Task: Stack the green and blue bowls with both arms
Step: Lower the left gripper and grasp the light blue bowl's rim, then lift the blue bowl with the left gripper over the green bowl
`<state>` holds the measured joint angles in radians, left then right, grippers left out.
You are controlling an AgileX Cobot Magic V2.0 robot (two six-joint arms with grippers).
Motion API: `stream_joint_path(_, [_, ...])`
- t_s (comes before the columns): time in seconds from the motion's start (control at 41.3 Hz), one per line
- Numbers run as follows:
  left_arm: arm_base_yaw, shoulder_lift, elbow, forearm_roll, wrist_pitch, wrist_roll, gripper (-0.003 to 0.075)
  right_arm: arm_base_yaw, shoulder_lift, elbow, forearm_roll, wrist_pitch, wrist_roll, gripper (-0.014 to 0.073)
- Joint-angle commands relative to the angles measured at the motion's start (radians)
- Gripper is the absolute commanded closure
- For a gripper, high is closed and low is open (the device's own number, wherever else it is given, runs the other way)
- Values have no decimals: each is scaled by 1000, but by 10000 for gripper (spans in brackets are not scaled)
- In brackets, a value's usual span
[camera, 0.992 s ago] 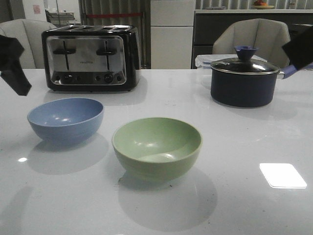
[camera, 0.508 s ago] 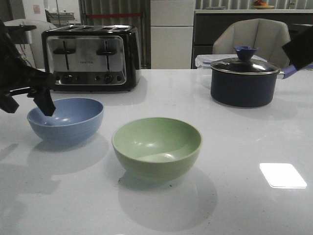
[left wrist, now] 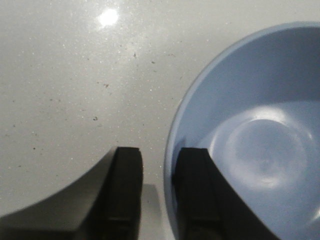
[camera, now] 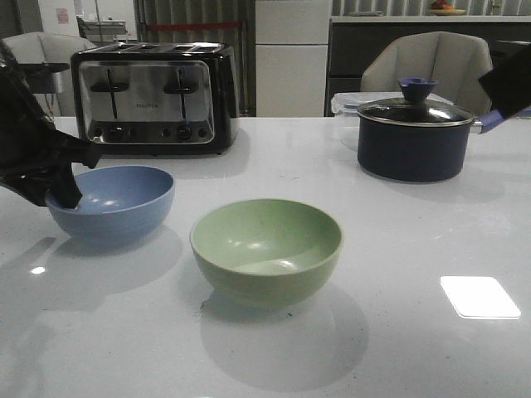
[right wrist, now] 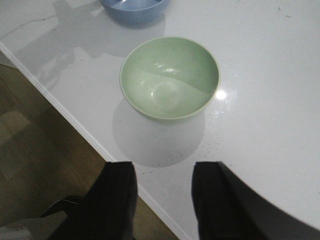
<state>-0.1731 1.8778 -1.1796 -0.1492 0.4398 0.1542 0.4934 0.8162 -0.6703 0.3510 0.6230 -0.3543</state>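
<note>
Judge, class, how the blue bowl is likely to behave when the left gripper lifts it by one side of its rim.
The blue bowl looks rigid and probably light, so it should keep its shape. With the left gripper straddling only one edge, one finger inside and one outside, it may tilt away as it rises. Its matte surface probably offers fair grip.

The left arm (camera: pixel 29 141) reached down low on the left side. Its left gripper (left wrist: pixel 156 192) had its two fingers (left wrist: pixel 125 190) a little way apart. The right arm (camera: pixel 506 83) stayed up high at the far right. The right gripper (right wrist: pixel 162 200) had its fingers (right wrist: pixel 117 200) partly open.
</note>
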Motion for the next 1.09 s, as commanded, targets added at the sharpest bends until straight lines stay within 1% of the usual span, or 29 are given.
stream_joint_path(0.0, [-6,-51,-30,-9,-36,0,604,0,0,-28,7,-58,-14,195])
stream_joint_path(0.024, [-6,-54,-31,-9,-33,0,627,0,0,-28,7,-58,-14,195])
stream_joint_path(0.048, [-6,-58,-31,-9,-27,0,629,0,0,-28,7,-58,-14,195])
stream_joint_path(0.218, [-6,-118,-31,-15,14,0,627,0,0,-28,7,-58,-14,195])
stream_joint_path(0.339, [-14,-200,-36,-43,64,2,627,0,0,-28,7,-58,-14,195])
stream_joint_path(0.435, [-50,-243,-85,-45,165,52,627,0,0,-28,7,-58,-14,195])
stream_joint_path(0.532, [-99,-247,-167,-47,291,52,627,0,0,-28,7,-58,-14,195])
stream_joint_path(0.605, [-149,-247,-216,-50,345,52,627,0,0,-28,7,-58,-14,195])
stream_joint_path(0.702, [-224,-247,-246,-75,338,52,627,0,0,-28,7,-58,-14,195])
stream_joint_path(0.847, [-321,-242,-250,-91,302,52,627,0,0,-28,7,-58,-14,195])
stream_joint_path(1.065, [-415,-190,-250,-93,273,52,627,0,0,-28,7,-58,-14,195])
